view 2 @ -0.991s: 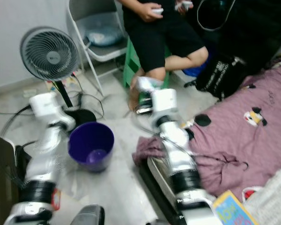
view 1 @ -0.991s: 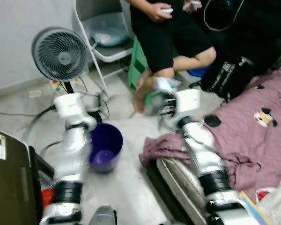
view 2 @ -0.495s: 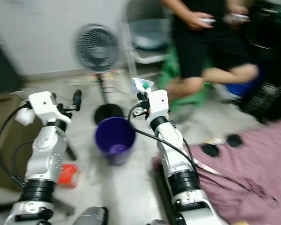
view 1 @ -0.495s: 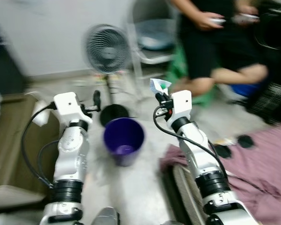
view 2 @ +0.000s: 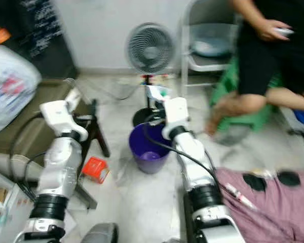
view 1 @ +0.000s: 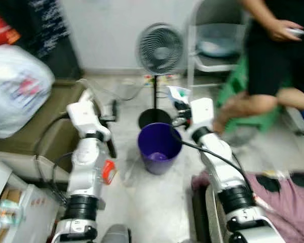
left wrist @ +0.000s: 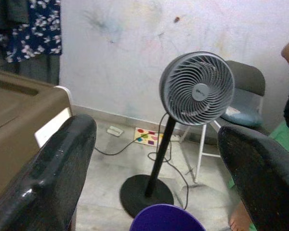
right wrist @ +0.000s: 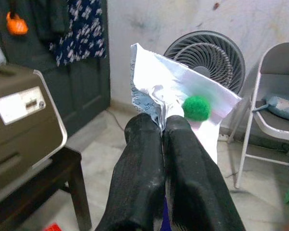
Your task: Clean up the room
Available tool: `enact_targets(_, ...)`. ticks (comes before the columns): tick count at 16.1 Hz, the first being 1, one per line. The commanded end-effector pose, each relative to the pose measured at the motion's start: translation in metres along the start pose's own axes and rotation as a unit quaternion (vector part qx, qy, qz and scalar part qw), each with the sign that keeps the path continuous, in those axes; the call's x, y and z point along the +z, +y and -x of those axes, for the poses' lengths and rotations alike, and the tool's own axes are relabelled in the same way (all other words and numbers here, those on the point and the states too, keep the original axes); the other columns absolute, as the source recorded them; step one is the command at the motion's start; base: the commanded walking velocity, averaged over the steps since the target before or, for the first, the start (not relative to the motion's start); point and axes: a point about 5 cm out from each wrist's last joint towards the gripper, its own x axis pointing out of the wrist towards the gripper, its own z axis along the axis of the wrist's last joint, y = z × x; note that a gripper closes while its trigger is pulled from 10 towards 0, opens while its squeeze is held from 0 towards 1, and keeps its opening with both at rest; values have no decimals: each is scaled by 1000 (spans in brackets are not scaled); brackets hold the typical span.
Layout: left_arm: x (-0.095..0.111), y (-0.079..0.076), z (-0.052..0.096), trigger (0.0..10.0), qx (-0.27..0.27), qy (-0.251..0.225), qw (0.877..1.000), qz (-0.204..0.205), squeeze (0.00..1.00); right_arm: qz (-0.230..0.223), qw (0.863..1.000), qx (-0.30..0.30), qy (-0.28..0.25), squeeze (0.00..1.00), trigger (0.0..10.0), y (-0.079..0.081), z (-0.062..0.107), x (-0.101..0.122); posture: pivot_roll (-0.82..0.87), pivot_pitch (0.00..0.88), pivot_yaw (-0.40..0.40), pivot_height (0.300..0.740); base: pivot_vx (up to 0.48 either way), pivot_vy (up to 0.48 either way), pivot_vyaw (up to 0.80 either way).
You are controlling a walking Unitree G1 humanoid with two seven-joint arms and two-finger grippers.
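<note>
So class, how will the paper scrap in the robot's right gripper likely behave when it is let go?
The paper scrap is creased and thin, so probably light and floppy. Pinched by the right gripper, it may flutter rather than drop straight. It could miss the purple bucket below.

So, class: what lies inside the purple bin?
The purple bin looks empty, with only a shine of light at its bottom. The near wall covers the rest of the floor.

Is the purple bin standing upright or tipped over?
Upright. The purple bin stands on the floor with its round mouth facing up, and its inside bottom is visible from above.
</note>
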Motion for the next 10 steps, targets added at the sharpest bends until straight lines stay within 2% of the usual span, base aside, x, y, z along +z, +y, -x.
enact_targets(1, 4, 4, -1, 10000, 4, -5, 1000, -4, 0, -5, 1000, 6, -6, 0, 10000, 3, -2, 3, 9, 6, -34, 740, 0, 0, 0)
enact_targets(4, 4, 3, -1, 10000, 2, -4, 1000, 1, 0, -2, 1000, 6, -7, 0, 10000, 3, -1, 4, 5, 13, -33, 740, 0, 0, 0)
enact_targets(6, 4, 3, -2, 10000, 2, -4, 1000, 3, 0, 1, 1000, 6, -8, 0, 10000, 3, -1, 4, 2, 16, -35, 740, 0, 0, 800)
enact_targets(10, 5, 3, -2, 10000, 2, -8, 1000, 8, 0, 0, 1000, 5, -8, 0, 10000, 2, -2, 5, 1, 21, -39, 740, 0, 0, 0)
